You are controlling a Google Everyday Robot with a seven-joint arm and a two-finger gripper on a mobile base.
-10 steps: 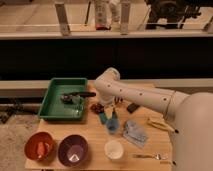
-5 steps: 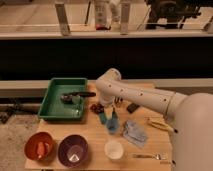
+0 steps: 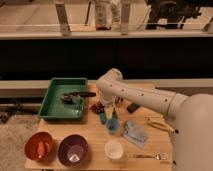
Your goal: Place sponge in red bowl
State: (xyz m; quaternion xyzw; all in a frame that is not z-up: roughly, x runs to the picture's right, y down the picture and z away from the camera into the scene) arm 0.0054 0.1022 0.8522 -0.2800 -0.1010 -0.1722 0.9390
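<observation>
The sponge (image 3: 113, 125), a small teal block, lies on the wooden table (image 3: 95, 131) near its middle. My gripper (image 3: 108, 117) hangs straight above it, pointing down. The fingers stand open, and I cannot tell whether they touch the sponge. The white arm reaches in from the right. The red bowl (image 3: 34, 142) sits at the front left corner of the table with a small orange object inside it, well away from the gripper.
A purple bowl (image 3: 73, 150) stands right of the red one, with a white cup (image 3: 114, 149) further right. A green tray (image 3: 55, 102) holding a dark utensil is at back left. A grey-blue cloth (image 3: 135, 132), a black block (image 3: 132, 107) and a fork (image 3: 150, 156) lie to the right.
</observation>
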